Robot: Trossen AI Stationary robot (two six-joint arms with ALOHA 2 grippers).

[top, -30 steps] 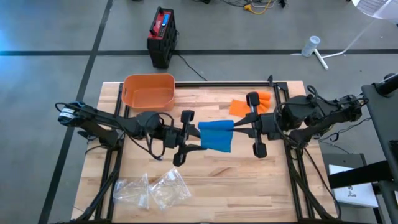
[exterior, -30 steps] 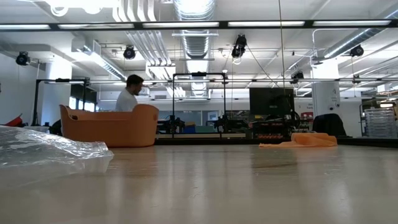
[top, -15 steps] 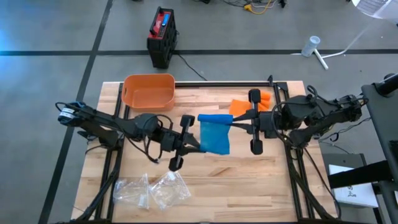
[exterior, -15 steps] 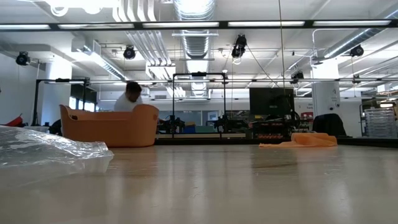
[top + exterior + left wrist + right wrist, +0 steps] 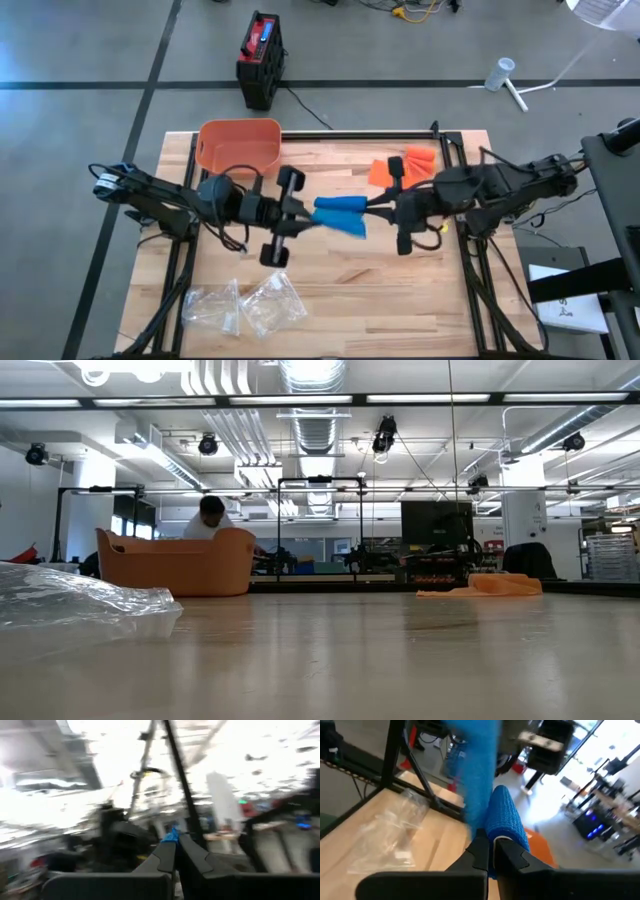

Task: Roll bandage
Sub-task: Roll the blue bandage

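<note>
Blue bandage [image 5: 340, 214] hangs above the table [image 5: 400, 300], pinched between left gripper [image 5: 303, 212] and right gripper [image 5: 374, 208] (both clamped on it), rolling apparently well along.

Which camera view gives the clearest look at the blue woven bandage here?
The right wrist view: the blue woven bandage fills the middle of the frame, its weave visible, pinched in the right gripper. The high view shows it stretched between both grippers. The left wrist view catches a blue scrap. The low view shows none.
</note>
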